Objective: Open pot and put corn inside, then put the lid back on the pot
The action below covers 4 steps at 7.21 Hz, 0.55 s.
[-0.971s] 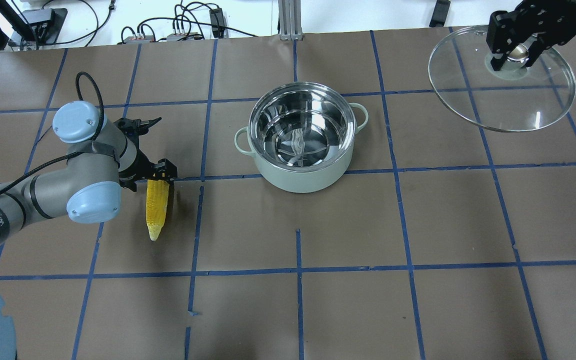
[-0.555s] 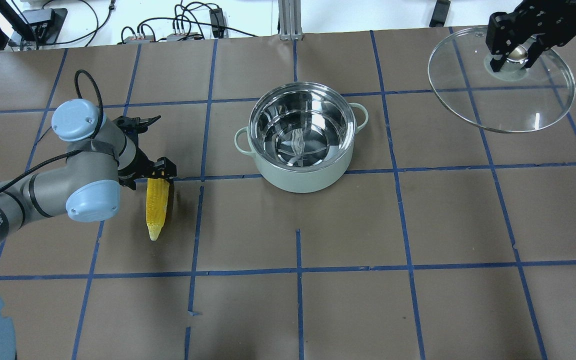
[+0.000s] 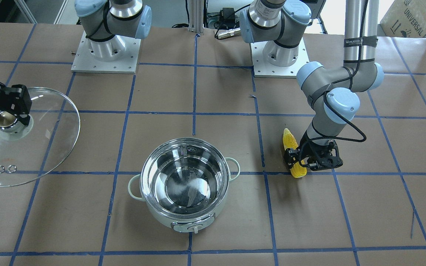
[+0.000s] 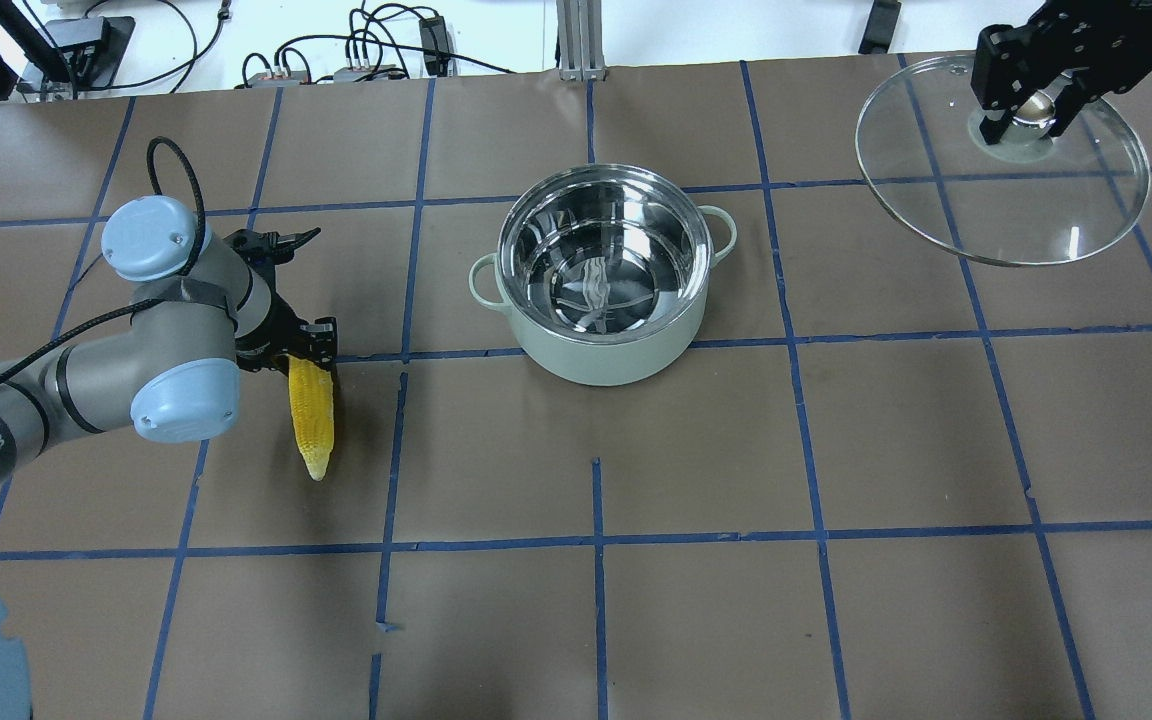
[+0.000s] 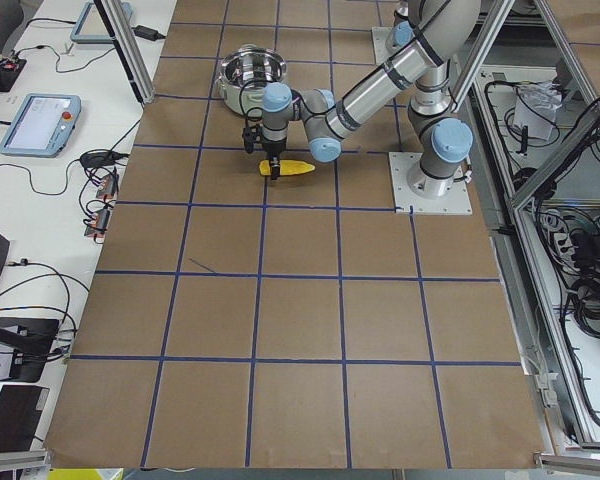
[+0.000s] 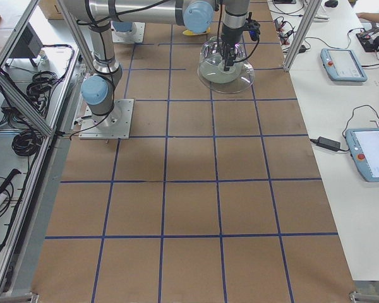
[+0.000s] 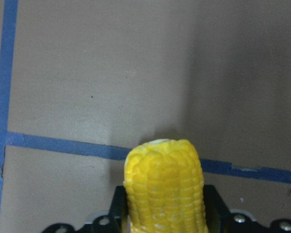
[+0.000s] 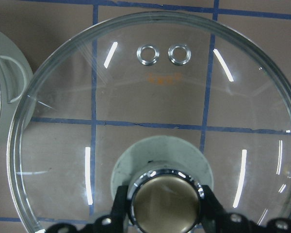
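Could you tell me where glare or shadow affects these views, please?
Overhead exterior: white reflections wash across the steel inside the pot. Right wrist view: bright light streaks line the glass lid, though the blue tape shows through. Left wrist view: the corn is sharp, with shadow darkening the paper at right.

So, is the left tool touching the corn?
Touching. The left wrist view shows the left tool with its fingers closing on both sides of the corn.
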### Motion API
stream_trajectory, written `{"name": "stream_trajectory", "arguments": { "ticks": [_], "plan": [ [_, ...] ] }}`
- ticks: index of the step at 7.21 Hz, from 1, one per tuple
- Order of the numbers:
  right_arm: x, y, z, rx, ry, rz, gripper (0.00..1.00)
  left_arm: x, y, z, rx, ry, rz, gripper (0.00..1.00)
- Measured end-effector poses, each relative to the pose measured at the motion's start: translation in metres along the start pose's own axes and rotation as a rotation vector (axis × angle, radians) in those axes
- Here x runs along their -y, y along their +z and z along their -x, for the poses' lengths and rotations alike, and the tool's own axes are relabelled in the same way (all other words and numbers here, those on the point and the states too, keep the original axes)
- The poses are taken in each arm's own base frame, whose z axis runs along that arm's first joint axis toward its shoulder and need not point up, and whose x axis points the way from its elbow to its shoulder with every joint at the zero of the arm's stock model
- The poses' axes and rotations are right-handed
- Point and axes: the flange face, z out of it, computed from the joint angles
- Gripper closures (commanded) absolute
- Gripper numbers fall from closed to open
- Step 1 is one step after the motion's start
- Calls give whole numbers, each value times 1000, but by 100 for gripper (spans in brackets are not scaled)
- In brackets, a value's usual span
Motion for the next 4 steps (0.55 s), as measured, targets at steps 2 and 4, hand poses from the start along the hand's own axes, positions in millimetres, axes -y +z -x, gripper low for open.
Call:
{"name": "stream_trajectory", "arguments": {
  "ticks": [2,4],
  "plan": [
    [0,0,0,0,0,0,85,24,-26,-3,24,-10,34,79],
    [0,0,0,0,0,0,85,54,-105,-37,54,-24,82,83]
  ]
}}
